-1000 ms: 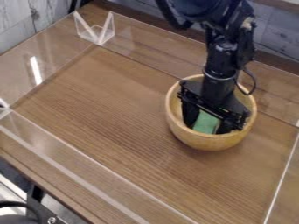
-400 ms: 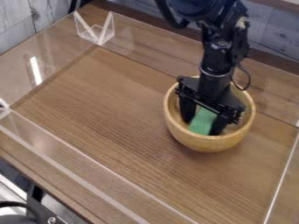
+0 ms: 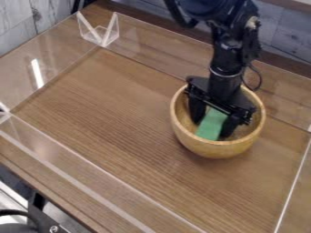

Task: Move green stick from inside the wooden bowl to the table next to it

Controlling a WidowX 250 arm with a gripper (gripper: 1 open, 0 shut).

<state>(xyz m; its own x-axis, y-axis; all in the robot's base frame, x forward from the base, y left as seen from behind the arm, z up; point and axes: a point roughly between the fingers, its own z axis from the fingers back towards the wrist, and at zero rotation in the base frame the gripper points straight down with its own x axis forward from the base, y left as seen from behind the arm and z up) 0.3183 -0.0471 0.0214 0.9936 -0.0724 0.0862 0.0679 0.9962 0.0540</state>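
The small bright green stick [image 3: 216,124] is lying inside the round light wooden bowl [image 3: 219,134], at the right of the frame on the brown tabletop [image 3: 109,109]. The black end effector [image 3: 219,115] is pointing down into the bowl, fingers spread wide on either side of the stick. It is sitting no lower than a moment ago.

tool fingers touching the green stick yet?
Cannot tell. In the single camera view the open tool reaches down into the wooden bowl with its fingers either side of the green stick; neither contact nor gap shows plainly.
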